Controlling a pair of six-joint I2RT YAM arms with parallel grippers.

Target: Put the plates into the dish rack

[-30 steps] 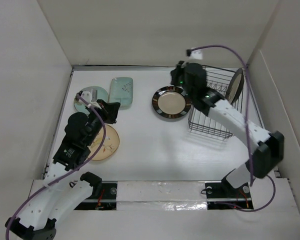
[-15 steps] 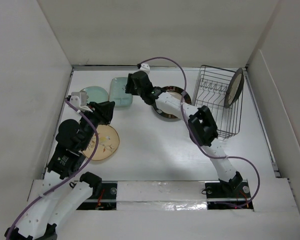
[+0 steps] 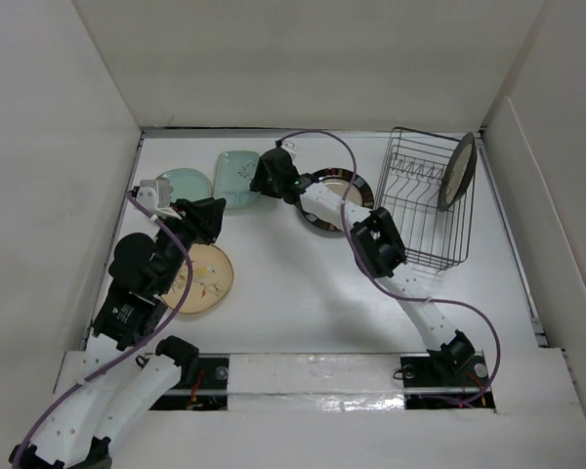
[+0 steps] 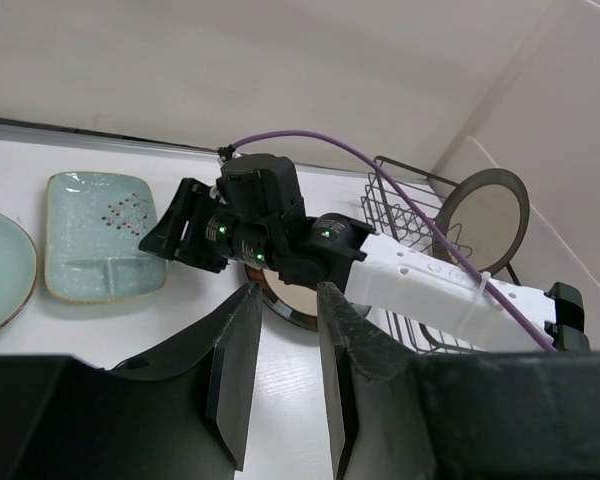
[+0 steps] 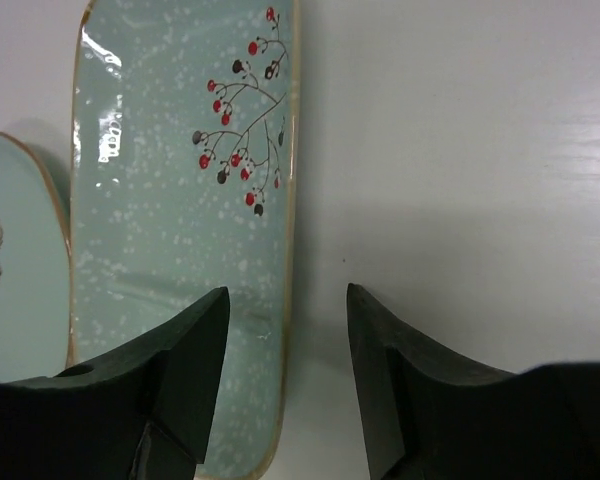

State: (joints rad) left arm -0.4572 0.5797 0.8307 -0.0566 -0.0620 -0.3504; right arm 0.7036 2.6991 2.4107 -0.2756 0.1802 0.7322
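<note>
1. We see the black wire dish rack (image 3: 420, 178) standing in the far right corner of the white desk (image 3: 293, 303). A round cream plate with a grey-brown rim (image 3: 457, 171) stands on edge at the rack's right end, leaning against the wires.
2. The other four plates lie flat on the desk, outside the rack.
3. The round cream plate with a glossy black rim (image 3: 319, 221) lies near the far edge, just left of the rack. The right arm crosses above it and hides part of it.
4. The rounded-rectangular pale green glazed plate (image 5: 170, 200), painted with a sprig of red berries, lies near the far edge, left of the middle.
5. The small round pale green plate (image 3: 181, 183) sits just beside it, toward the far left corner.
6. The round tan plate with a leaf pattern (image 3: 213, 278) lies toward the left edge, about midway to the near edge, partly under the left arm.
7. The right fingers (image 5: 180, 380) are spread apart and hold nothing. They straddle the rectangular plate's right long rim, one over the glaze and the other over bare desk. We cannot tell whether they touch the plate.
8. The left fingers (image 4: 235, 370) are parted by a narrow gap with nothing between them. They are raised above the desk between the small round green plate and the tan plate, pointing toward the far right.
</note>
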